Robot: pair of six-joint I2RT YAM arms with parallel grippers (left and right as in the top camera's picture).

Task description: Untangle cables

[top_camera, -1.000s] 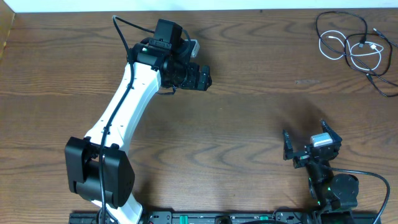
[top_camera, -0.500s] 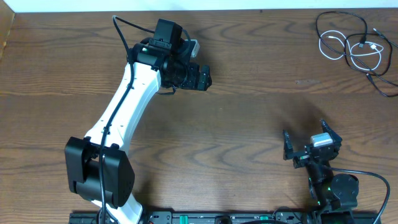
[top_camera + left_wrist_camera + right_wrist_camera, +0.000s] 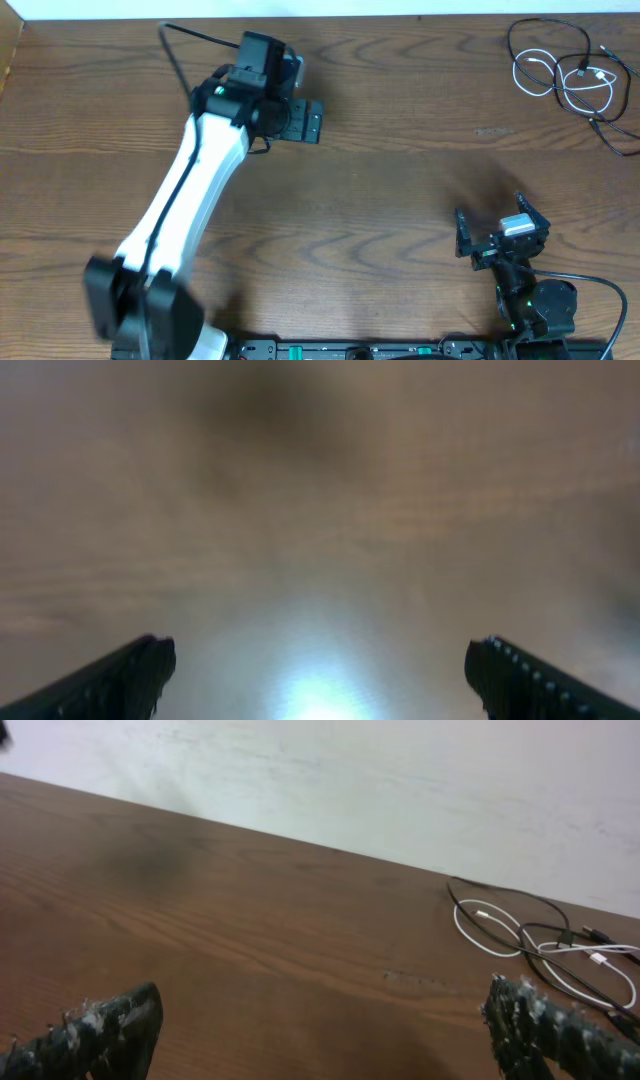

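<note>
At the far right corner of a brown wooden table, a black cable and a shorter white cable lie looped through each other in one loose heap, well apart from both robot arms. The black cable makes the wider loops, and one strand of it trails toward the table's right edge. The white cable coils inside and across those loops, and a small white plug shows near the middle of the heap.

The left gripper reaches over the far left-centre of the table at the end of a long white arm, its black fingers spread wide with nothing between them. The left wrist view is blurred and shows only wood grain, a bright patch of glare and the two fingertips far apart at the bottom corners.

The right gripper is raised near the front right of the table, close to its base, its jaws also wide and empty. From its wrist camera the black cable and the white cable appear ahead and to the right, lying flat on the wood before a pale wall. Neither gripper touches a cable.
</note>
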